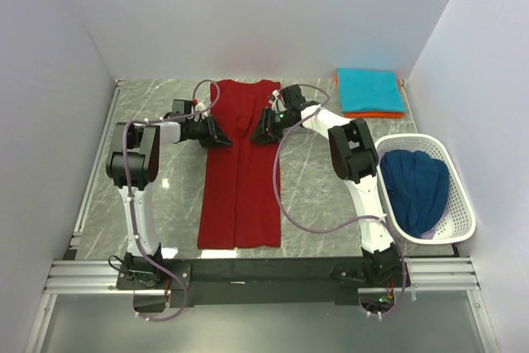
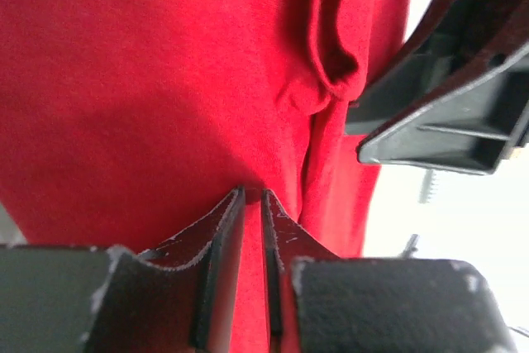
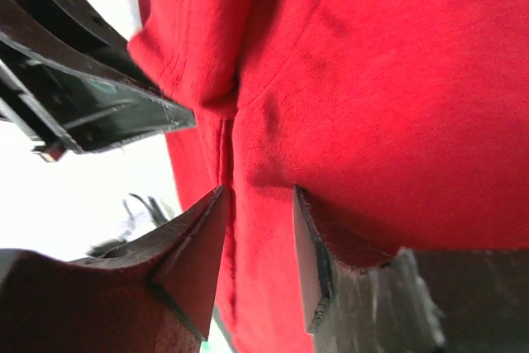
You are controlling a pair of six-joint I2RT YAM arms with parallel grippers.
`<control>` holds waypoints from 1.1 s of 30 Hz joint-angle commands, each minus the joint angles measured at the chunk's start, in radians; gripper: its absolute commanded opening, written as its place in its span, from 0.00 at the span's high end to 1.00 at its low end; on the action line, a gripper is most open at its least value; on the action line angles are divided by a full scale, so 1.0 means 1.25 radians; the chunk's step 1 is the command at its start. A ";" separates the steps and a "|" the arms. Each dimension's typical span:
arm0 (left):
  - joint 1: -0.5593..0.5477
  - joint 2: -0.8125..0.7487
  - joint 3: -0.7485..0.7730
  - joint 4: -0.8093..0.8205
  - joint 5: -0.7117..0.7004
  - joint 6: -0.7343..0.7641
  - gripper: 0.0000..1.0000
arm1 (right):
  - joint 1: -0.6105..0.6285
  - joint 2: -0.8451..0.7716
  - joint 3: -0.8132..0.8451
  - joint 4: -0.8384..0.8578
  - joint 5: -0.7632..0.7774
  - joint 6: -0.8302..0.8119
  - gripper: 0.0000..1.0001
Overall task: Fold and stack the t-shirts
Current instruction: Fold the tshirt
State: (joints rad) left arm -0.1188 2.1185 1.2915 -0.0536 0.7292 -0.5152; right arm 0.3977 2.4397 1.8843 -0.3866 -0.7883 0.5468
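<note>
The dark red t-shirt (image 1: 240,167) lies flat on the desk (image 1: 165,204), already narrowed into a long strip with its collar end away from the arms. That looks like the reason both arms meet near that end: the next fold probably carries the top down over the rest.

The left fingers (image 1: 219,132) come in from the strip's left edge and the right fingers (image 1: 261,127) from its right edge, so they face each other across the cloth. Seen from the wrist, the left pair is pressed almost together with a thin layer of red cloth nipped between the tips. The right pair stands wider, still closing over the cloth, with nothing pinched yet.

Off past the red shirt's collar end, to its right, a folded teal t-shirt (image 1: 369,90) sits on an orange t-shirt (image 1: 374,114) — the stack this one should join. To the strip's right, the navy t-shirt (image 1: 416,188) waits bundled in the basket (image 1: 413,137).
</note>
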 commanded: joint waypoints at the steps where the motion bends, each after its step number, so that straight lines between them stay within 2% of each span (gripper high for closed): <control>1: 0.025 0.048 0.037 0.071 0.038 -0.107 0.78 | -0.017 0.030 0.001 0.090 0.028 0.137 0.55; 3: 0.032 0.077 0.043 0.087 0.049 -0.131 0.78 | -0.027 0.039 -0.008 0.106 0.033 0.188 0.57; 6: 0.042 0.112 0.065 0.100 0.063 -0.180 0.78 | -0.048 0.060 -0.002 0.139 0.026 0.245 0.66; 9: 0.042 0.139 0.085 0.126 0.069 -0.221 0.77 | -0.065 0.074 0.001 0.157 0.022 0.274 0.78; 10: 0.042 0.143 0.096 0.131 0.076 -0.233 0.78 | -0.070 0.078 0.000 0.164 0.018 0.284 0.85; 13: 0.042 0.162 0.108 0.156 0.079 -0.284 0.78 | -0.092 0.094 0.012 0.187 0.007 0.312 0.94; 18: 0.041 0.174 0.107 0.202 0.081 -0.361 0.78 | -0.119 0.110 0.052 0.179 0.028 0.307 0.95; 23: 0.039 0.142 0.085 0.251 0.082 -0.378 0.77 | -0.129 0.101 0.084 0.165 0.023 0.267 0.97; 26: 0.039 0.084 0.057 0.288 0.095 -0.384 0.68 | -0.124 0.068 0.110 0.167 -0.018 0.220 0.87; 27: 0.039 0.065 0.047 0.319 0.115 -0.384 0.60 | -0.118 0.054 0.121 0.143 -0.027 0.172 0.79; 29: 0.041 -0.011 0.016 0.340 0.131 -0.362 0.52 | -0.113 0.000 0.146 0.112 -0.048 0.114 0.69; 30: 0.045 -0.043 0.006 0.330 0.148 -0.317 0.45 | -0.105 -0.022 0.150 0.063 -0.049 0.052 0.64; 31: 0.052 -0.104 -0.006 0.317 0.160 -0.285 0.41 | -0.100 -0.071 0.155 0.036 -0.056 0.016 0.55; 32: 0.058 -0.132 -0.006 0.291 0.174 -0.247 0.38 | -0.094 -0.098 0.155 0.005 -0.054 -0.026 0.51; 33: 0.074 -0.161 -0.002 0.243 0.188 -0.150 0.32 | -0.088 -0.127 0.152 -0.062 -0.048 -0.113 0.44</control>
State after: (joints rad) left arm -0.0605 2.1128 1.2728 0.2470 0.8936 -0.9138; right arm 0.2550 2.4882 2.0140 -0.3168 -0.8135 0.6655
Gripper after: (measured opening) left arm 0.634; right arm 0.513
